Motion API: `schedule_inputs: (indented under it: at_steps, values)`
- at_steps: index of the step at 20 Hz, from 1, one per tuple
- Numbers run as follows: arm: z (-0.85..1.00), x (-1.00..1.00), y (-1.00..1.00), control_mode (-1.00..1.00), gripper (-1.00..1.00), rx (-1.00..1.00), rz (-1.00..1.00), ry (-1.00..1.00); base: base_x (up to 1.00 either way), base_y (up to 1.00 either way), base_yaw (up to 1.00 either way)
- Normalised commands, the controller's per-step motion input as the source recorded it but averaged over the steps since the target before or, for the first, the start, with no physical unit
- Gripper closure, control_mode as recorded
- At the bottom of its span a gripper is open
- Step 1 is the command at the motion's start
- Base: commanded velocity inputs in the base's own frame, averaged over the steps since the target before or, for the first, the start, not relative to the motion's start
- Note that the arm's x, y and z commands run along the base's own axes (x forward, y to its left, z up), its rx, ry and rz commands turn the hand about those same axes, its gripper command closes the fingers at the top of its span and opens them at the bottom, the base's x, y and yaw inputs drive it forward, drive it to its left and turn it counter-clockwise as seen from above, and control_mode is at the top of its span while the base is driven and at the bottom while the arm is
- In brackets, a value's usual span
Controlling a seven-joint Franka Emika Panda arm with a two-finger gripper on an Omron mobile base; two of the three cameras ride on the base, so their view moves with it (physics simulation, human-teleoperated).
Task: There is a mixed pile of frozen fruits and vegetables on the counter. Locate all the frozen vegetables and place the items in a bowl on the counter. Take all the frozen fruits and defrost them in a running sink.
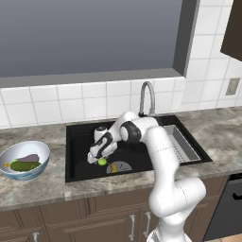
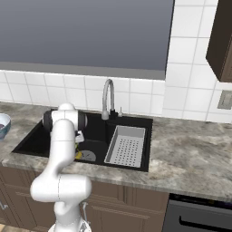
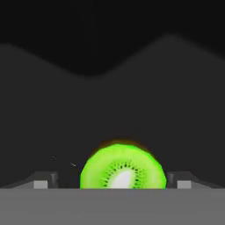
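My gripper [image 1: 100, 159] is down inside the black sink [image 1: 78, 137], open. The small round bright green kiwi [image 3: 123, 169] lies between its fingertips [image 3: 41, 182] with a gap on each side; it also shows under the hand [image 1: 102, 162]. The yellow banana [image 1: 113, 168] lies on the basin floor beside the round drain, just right of the kiwi, and shows again past my arm [image 2: 78, 155]. On the counter at far left stands the pale blue bowl [image 1: 43, 150], holding the dark green cucumber [image 1: 20, 166] and the grey-purple eggplant [image 1: 29, 158].
A curved chrome faucet [image 1: 146, 97] rises behind the basin. A grey perforated tray [image 1: 182, 142] fills the sink's right side. Speckled counter [image 1: 222, 132] stretches to the right; a dark appliance front [image 2: 199, 215] sits below it. The bowl's edge [image 2: 3, 125] shows at far left.
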Motion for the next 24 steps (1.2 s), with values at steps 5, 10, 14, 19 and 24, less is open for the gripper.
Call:
schedule_inputs:
  at_steps: [5, 10, 14, 19, 24]
  values:
    - [0.45, -0.37, -0.1, -1.0, -1.0, 0.03, -0.01, 0.0, 0.0, 0.0, 0.0]
    - [0.43, -0.4, -0.16, -1.0, -1.0, 0.05, -0.03, 0.0, 0.0, 0.0, 0.0]
    - [0.44, -0.36, -0.16, -1.0, -1.0, 0.03, -0.04, 0.0, 0.0, 0.0, 0.0]
    - [0.5, -0.33, -0.15, -1.0, -1.0, 0.0, -0.03, -0.05, 0.0, 0.0, 0.0]
    - [0.53, -0.25, -0.14, -1.0, -1.0, 0.0, -0.01, -0.05, 0.0, 0.0, 0.0]
